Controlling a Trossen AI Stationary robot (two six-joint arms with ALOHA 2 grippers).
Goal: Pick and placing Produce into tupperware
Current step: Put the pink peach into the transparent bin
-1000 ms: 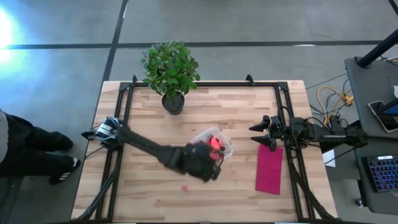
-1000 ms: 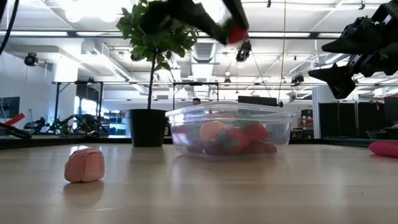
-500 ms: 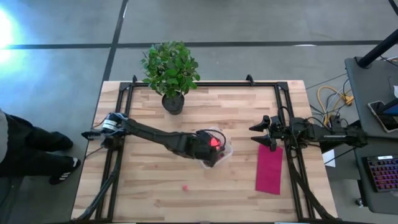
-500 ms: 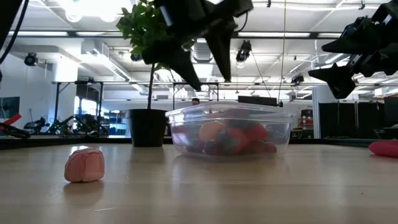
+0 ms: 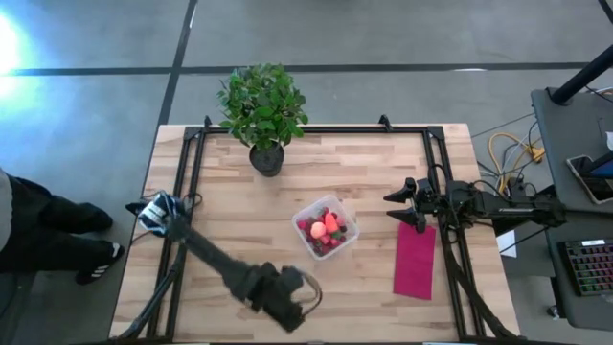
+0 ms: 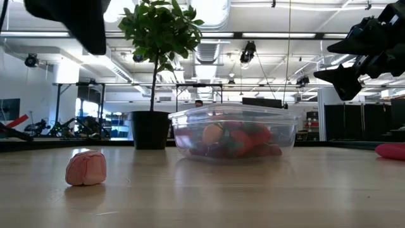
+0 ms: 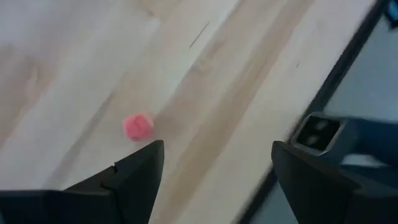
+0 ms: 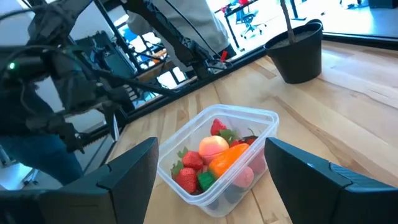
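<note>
The clear tupperware (image 5: 326, 227) stands mid-table, with red berries, a strawberry and a round pink-orange fruit inside (image 8: 214, 155). One round pink fruit (image 6: 86, 168) rests on the wood near the front edge (image 7: 138, 126). My left gripper (image 7: 217, 149) hovers open above that fruit, near the front edge (image 5: 284, 307), touching nothing. My right gripper (image 5: 396, 208) waits open at the right, above the table and level with the tupperware's right side.
A potted leafy plant (image 5: 261, 105) stands at the far edge, left of centre. A flat magenta cloth (image 5: 415, 261) lies at the right, below my right arm. Black frame rails (image 5: 192, 172) run along the table's sides. A person stands off the left edge (image 5: 38, 225).
My left gripper has opened above the tupperware and let go of a red berry, which now lies inside. It has then swung toward the table's near edge and hangs over the loose pink fruit. The tupperware has stayed in place.
</note>
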